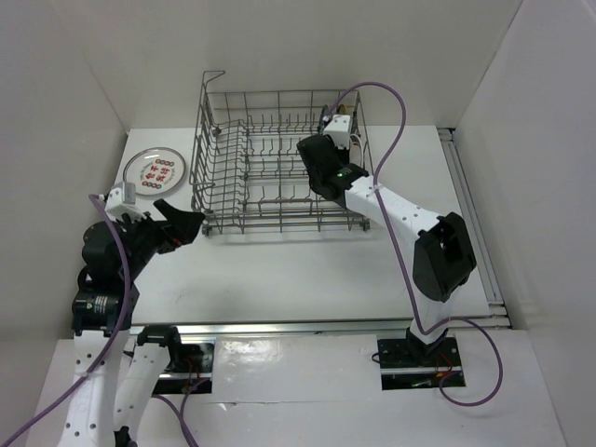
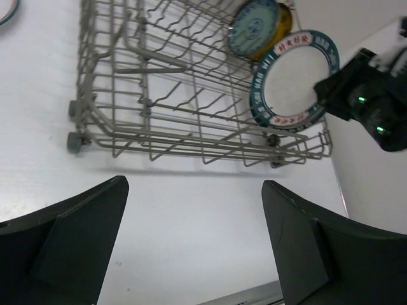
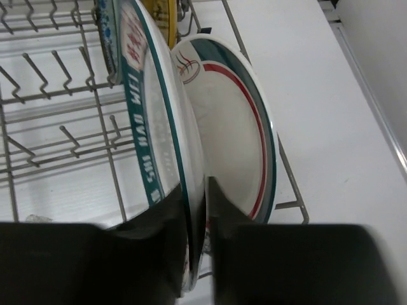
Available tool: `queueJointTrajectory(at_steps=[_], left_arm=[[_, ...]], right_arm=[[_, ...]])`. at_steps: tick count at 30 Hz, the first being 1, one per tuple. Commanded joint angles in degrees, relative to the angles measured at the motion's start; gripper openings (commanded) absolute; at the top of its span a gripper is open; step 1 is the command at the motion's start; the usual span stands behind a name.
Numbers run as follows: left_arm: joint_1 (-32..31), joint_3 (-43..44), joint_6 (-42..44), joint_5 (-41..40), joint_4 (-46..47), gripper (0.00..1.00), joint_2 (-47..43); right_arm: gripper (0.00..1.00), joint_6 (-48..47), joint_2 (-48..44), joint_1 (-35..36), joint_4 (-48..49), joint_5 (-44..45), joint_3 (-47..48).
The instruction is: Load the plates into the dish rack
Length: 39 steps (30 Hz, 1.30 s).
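Observation:
The grey wire dish rack [image 1: 270, 168] stands at the back middle of the table. My right gripper [image 1: 312, 154] reaches into its right end, shut on the rim of a white plate with a green lettered rim [image 3: 152, 127], held upright [image 2: 292, 79]. In the right wrist view the gripper [image 3: 205, 184] pinches that rim. A red-ringed plate [image 3: 238, 121] stands just right of it. A small teal plate [image 2: 254, 28] and a yellow-brown plate [image 2: 284, 18] stand behind. Another plate with red marks [image 1: 155, 169] lies flat left of the rack. My left gripper [image 1: 186, 219] is open and empty [image 2: 195, 184].
White walls close in the table on the left, back and right. A purple cable [image 1: 396, 102] loops over the rack's right side. The right arm's elbow [image 1: 445, 253] sits over the table's right part. A metal rail [image 1: 279, 328] runs along the near edge.

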Motion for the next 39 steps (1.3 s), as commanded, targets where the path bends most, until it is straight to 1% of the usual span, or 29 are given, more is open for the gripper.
queueJointTrajectory(at_steps=[1,2,3,4,5,8,9,10,11,13,15,16,17,18,19,20,24,25,27,29,30,31,32,33,35,36,37,38,39], left_arm=[[-0.1,2.3,-2.3,-7.6,-4.1,1.0,1.5],[-0.1,2.3,-2.3,-7.6,-4.7,1.0,1.5],[-0.1,2.3,-2.9,-8.3,-4.7,1.0,1.5],[-0.1,2.3,-2.9,-9.0,-5.2,1.0,1.5],[-0.1,2.3,-3.4,-9.5,-5.2,1.0,1.5],[-0.1,2.3,-3.5,-11.9,-6.5,1.0,1.5],[-0.1,3.0,-4.2,-13.0,-7.3,1.0,1.5],[-0.1,3.0,-4.2,-13.9,-8.1,1.0,1.5],[-0.1,3.6,-4.2,-15.9,-8.7,1.0,0.9],[-0.1,3.6,-5.0,-18.5,-10.0,1.0,0.3],[-0.1,3.6,-6.4,-22.9,-11.8,1.0,-0.6],[-0.1,3.6,-7.1,-24.6,-12.5,1.0,-0.6],[-0.1,3.6,-8.5,-28.4,-13.5,1.0,-1.1],[-0.1,3.1,-9.3,-30.2,-14.3,1.0,-1.1],[-0.1,2.5,-10.1,-31.9,-15.8,1.0,-1.1],[-0.1,2.0,-11.1,-35.0,-15.8,1.0,-1.1],[0.6,-0.9,-15.7,-37.7,-15.8,1.0,-1.1],[0.7,-1.5,-15.8,-37.0,-14.8,1.0,-0.6],[1.2,-3.6,-19.7,-34.4,-11.7,1.0,-0.1],[1.2,-5.5,-22.1,-32.4,-8.6,1.0,1.3],[2.4,-6.3,-23.9,-31.2,-7.2,1.0,1.9],[3.1,-8.3,-24.5,-30.3,-3.0,1.0,2.4],[4.2,-9.1,-25.2,-29.6,-1.4,1.0,4.2],[7.2,-11.0,-25.3,-26.3,0.8,1.0,5.4],[11.3,-13.1,-26.2,-21.8,7.5,1.0,8.4],[13.7,-14.0,-26.2,-19.4,9.5,1.0,11.8],[18.2,-15.9,-27.8,-15.8,11.5,1.0,13.4],[20.2,-17.0,-28.4,-14.0,16.6,1.0,14.8],[22.1,-18.2,-28.4,-11.8,20.7,1.0,16.0]], right_arm=[[0.3,2.8,-1.8,0.3,1.0,-0.1,0.0],[0.46,2.8,-2.3,0.3,1.0,-0.6,-1.4],[0.53,2.8,-2.3,0.3,1.0,-1.1,-2.0],[0.63,2.8,-3.0,0.3,1.0,-1.2,-2.0],[0.68,2.8,-3.7,0.3,1.6,-1.2,-2.6],[0.77,2.2,-5.0,2.0,1.6,0.2,-2.6],[0.9,1.5,-5.0,2.9,1.6,1.4,-2.0],[0.97,1.5,-5.8,3.8,1.6,1.4,-1.4],[1.0,0.9,-6.8,4.6,1.1,2.3,-0.7],[1.0,-0.8,-8.1,7.2,0.5,4.8,1.5],[1.0,-3.3,-10.6,9.0,0.5,6.0,3.6],[1.0,-4.2,-11.5,11.2,1.1,7.5,4.4],[1.0,-6.3,-12.4,12.5,1.1,8.6,5.0],[1.0,-7.8,-14.2,14.0,2.6,9.8,5.5],[1.0,-9.2,-15.2,17.3,3.3,12.4,6.3],[1.0,-12.4,-16.1,19.0,4.2,13.8,6.3],[1.0,-22.5,-21.8,27.9,14.1,19.9,4.1],[1.0,-24.0,-22.5,29.3,15.2,20.7,3.6],[1.0,-26.6,-23.5,33.2,15.7,23.0,3.6],[1.0,-26.6,-24.9,35.2,15.2,23.9,3.6],[1.0,-26.6,-26.1,37.2,14.2,23.9,3.0],[1.0,-25.7,-26.7,38.2,12.4,23.9,3.0],[1.0,-25.7,-27.3,40.4,12.4,25.3,2.0],[1.0,-25.7,-28.6,41.6,12.4,25.8,1.4],[1.0,-25.7,-29.8,44.1,12.4,27.4,-0.1],[1.0,-25.7,-29.8,47.6,11.8,29.3,-0.6],[1.0,-26.6,-30.6,49.6,12.6,30.5,-1.2],[1.0,-27.6,-31.2,51.6,13.7,32.1,-2.4],[1.0,-29.0,-31.2,55.8,15.2,35.1,-3.2]])
